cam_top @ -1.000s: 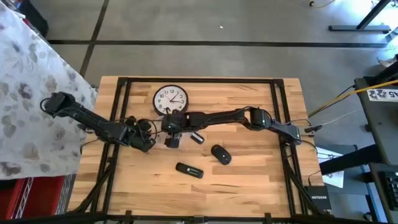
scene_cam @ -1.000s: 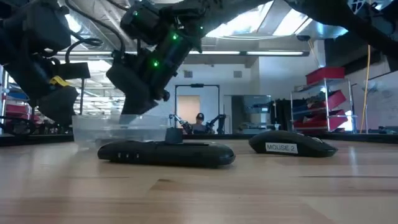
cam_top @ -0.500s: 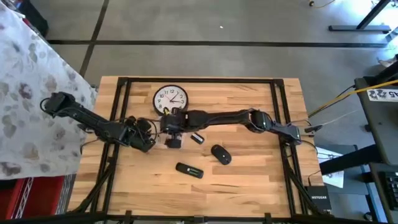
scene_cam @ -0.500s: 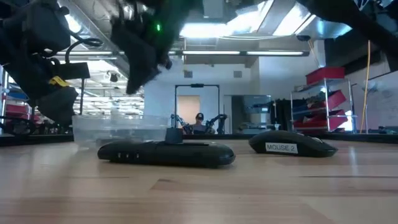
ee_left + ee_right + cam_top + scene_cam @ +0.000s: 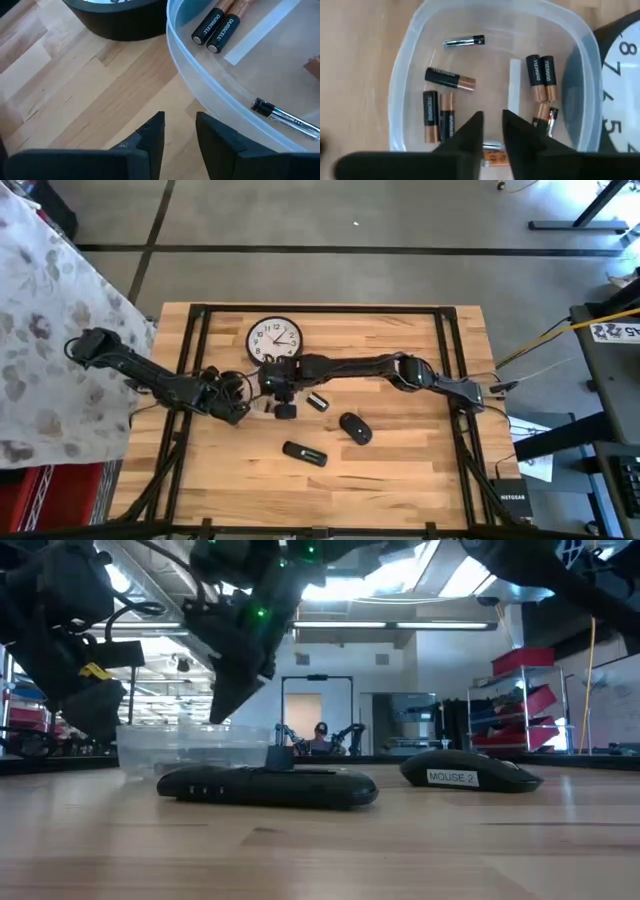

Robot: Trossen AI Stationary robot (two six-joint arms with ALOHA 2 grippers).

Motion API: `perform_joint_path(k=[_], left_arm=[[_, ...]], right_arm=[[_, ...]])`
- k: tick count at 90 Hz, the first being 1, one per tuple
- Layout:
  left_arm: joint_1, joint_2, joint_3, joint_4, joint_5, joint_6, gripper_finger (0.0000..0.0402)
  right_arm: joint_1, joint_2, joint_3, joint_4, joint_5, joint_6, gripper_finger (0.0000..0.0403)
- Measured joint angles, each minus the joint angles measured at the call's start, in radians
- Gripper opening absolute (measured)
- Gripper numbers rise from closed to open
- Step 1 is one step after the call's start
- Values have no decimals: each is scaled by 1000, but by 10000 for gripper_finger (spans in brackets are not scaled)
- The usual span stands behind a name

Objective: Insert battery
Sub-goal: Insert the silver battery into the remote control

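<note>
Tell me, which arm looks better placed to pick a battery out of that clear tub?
Probably the right. Its pincer hangs directly over the clear tub, pointing down at the batteries. The left pincer sits beside the tub, over bare wood.

On the desk (image 5: 400, 470), the wall clock (image 5: 273, 338) lies toward the far edge, left of centre. Just beside it, on its near side, sits the plastic tub (image 5: 400, 90) with loose batteries (image 5: 540, 75) lying in it. The right hand (image 5: 491, 131) hangs directly above the tub; the left hand (image 5: 179, 132) is low beside its rim. Nearer the front edge lie the computer mouse (image 5: 355, 427) and, left of it, the remote control (image 5: 304, 453), apart from each other.
</note>
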Motion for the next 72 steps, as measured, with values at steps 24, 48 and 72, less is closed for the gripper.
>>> perform_joint_path(k=[24, 48, 72], left_arm=[[-1, 0, 0, 24, 0, 22, 96], [1, 0, 0, 72, -23, 78, 96], [2, -1, 0, 68, -64, 75, 96]], right_arm=[[-37, 24, -2, -78, -61, -266, 162], [10, 69, -6, -81, -64, -423, 159], [28, 79, -6, 19, -17, -332, 159]])
